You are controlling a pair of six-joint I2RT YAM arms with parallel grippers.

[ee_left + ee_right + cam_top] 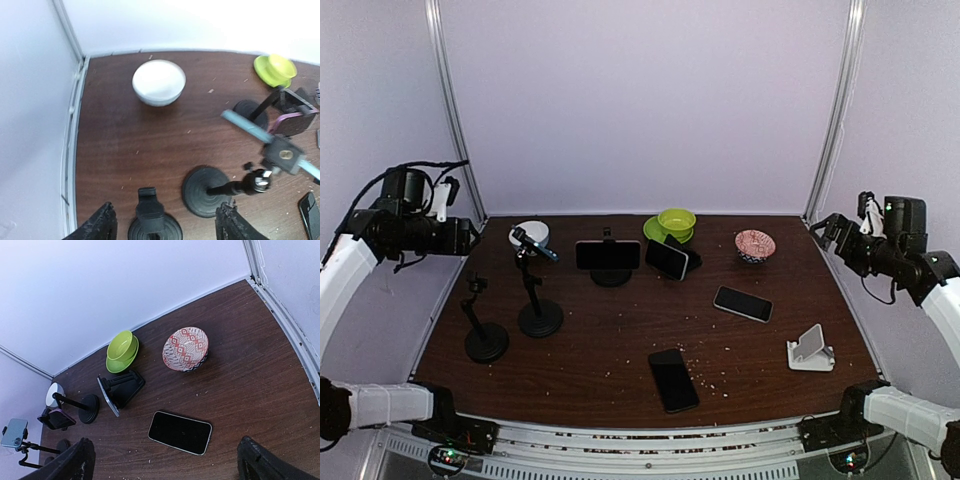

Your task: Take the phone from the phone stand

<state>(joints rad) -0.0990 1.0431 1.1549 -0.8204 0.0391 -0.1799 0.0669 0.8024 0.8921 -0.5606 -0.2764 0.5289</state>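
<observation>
Top external: dark wood counter (590, 340), crumb-flecked, enclosed by pale walls. Phone (608, 255) sits sideways in black stand (611, 277), far centre. Left tool (468, 238) and right tool (823, 228) both released, holding nothing.

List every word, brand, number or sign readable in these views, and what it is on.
No text is readable in any view.
The mounted phone and the flat phone show dark, blank screens.
The patterned bowl bears only a pattern, no letters.
The white stand shows no marking.
</observation>
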